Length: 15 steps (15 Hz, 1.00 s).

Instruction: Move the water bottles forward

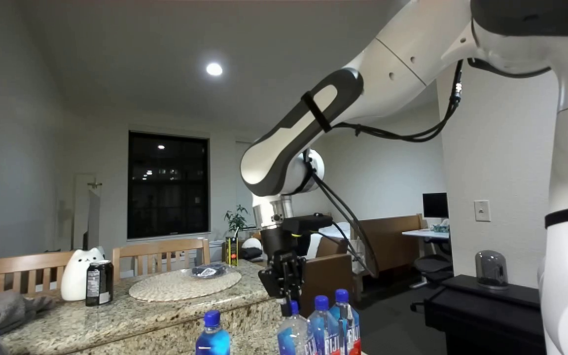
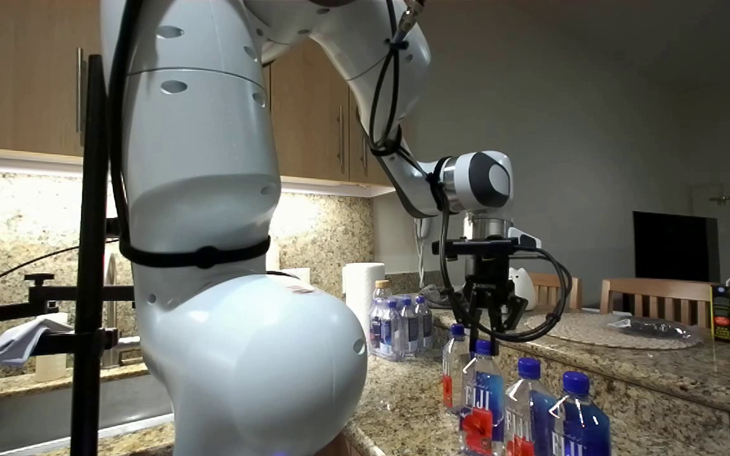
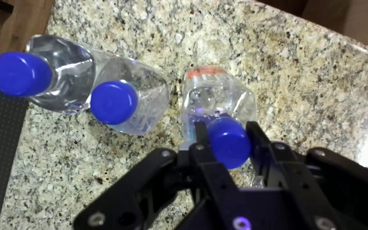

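Black two-fingered gripper [image 3: 226, 131] locked onto a round blue plastic cap [image 3: 230, 145]!
Fingers [image 3: 201, 134] tight on either side, grasping the clear plastic water bottle [image 3: 218, 97], second from left in the near row in both exterior views; a pair of blue-capped clear bottles [image 3: 150, 103] stands near it on the speckled beige granite counter [image 3: 133, 19], at left in the wrist view.

Blue-capped water bottles [image 2: 482, 392] line a speckled stone counter [image 3: 289, 89], two just beside each other. In an exterior view, more bottles [image 2: 408, 326] stand bunched on it, well apart from these.
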Available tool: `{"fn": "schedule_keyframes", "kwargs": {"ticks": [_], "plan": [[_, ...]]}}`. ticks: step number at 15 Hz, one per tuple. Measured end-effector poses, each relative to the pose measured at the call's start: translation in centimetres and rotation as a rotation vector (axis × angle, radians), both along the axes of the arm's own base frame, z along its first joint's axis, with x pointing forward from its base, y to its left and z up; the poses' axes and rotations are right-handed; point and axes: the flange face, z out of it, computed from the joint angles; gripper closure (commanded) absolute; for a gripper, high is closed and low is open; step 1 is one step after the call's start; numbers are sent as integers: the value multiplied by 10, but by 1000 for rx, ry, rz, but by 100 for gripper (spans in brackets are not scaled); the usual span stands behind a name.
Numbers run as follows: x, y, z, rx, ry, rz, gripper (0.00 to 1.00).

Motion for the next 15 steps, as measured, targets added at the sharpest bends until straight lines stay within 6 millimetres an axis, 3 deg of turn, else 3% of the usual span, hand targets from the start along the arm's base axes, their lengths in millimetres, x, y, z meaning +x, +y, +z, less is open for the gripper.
{"fn": "schedule_keyframes", "kwargs": {"ticks": [7,15], "plan": [[7,-17,-3,-8,-25,-113,87],[12,-16,-7,-28,-37,-237,87]]}}
